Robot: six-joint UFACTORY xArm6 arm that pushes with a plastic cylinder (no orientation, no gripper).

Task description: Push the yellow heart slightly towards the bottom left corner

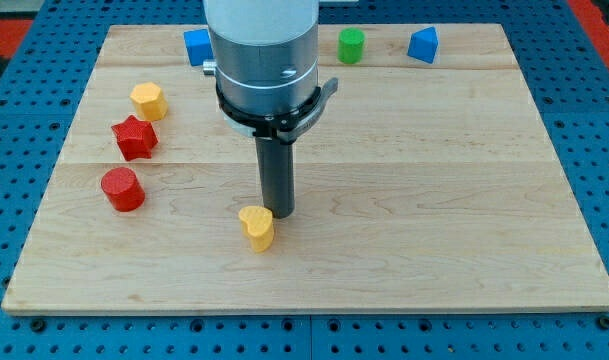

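The yellow heart [256,227] lies on the wooden board [434,200], a little left of centre and near the view's bottom. My tip [278,213] stands just to the upper right of the heart, touching it or nearly so. The rod hangs from the grey arm body at the view's top centre.
A yellow hexagon block [148,101], a red star [134,137] and a red cylinder [122,189] sit at the view's left. A blue block [196,46], partly hidden by the arm, a green cylinder [351,45] and another blue block [422,45] line the top edge.
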